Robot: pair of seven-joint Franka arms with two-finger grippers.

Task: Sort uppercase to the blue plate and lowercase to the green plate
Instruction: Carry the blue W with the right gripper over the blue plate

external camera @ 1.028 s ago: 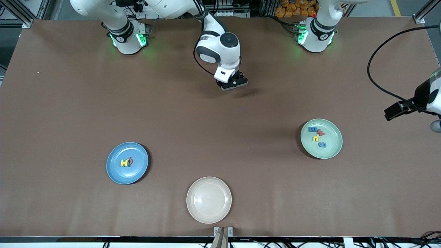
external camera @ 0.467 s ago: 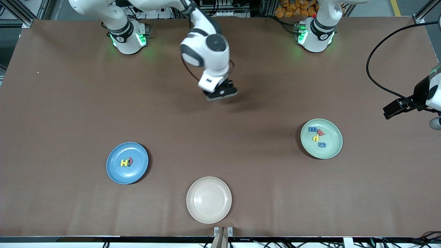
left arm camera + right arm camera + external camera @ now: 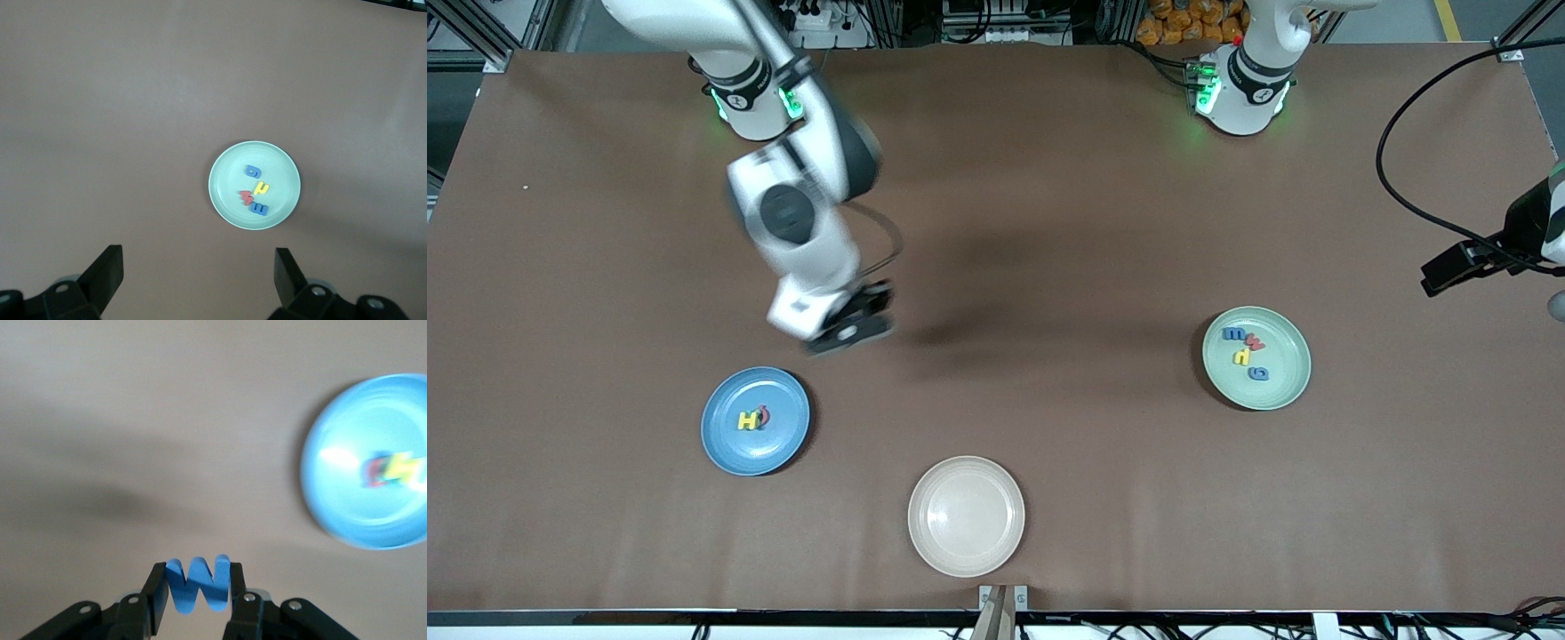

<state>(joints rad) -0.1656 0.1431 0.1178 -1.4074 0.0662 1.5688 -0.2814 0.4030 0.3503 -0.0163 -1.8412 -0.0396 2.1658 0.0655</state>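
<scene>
My right gripper (image 3: 845,333) hangs over bare table just beside the blue plate (image 3: 734,444). It is shut on a small blue letter (image 3: 198,587) that shows three prongs like a W. On the blue plate (image 3: 347,493) lie a yellow H (image 3: 747,420) and a red G (image 3: 764,414). The green plate (image 3: 1288,378) near the left arm's end holds a blue m (image 3: 1235,334), a red w (image 3: 1256,342), a yellow letter (image 3: 1241,356) and a blue rounded one (image 3: 1258,372). My left gripper (image 3: 199,270) waits open, high up, looking down on the green plate (image 3: 230,177).
An empty cream plate (image 3: 925,498) lies near the table's front edge, between the two coloured plates. A black cable (image 3: 1387,191) loops over the table at the left arm's end. The brown tabletop (image 3: 1049,267) is bare elsewhere.
My right arm has swung from the middle of the table toward the blue plate, carrying the blue letter. The left arm has barely shifted. The plates and their letters have not moved.
</scene>
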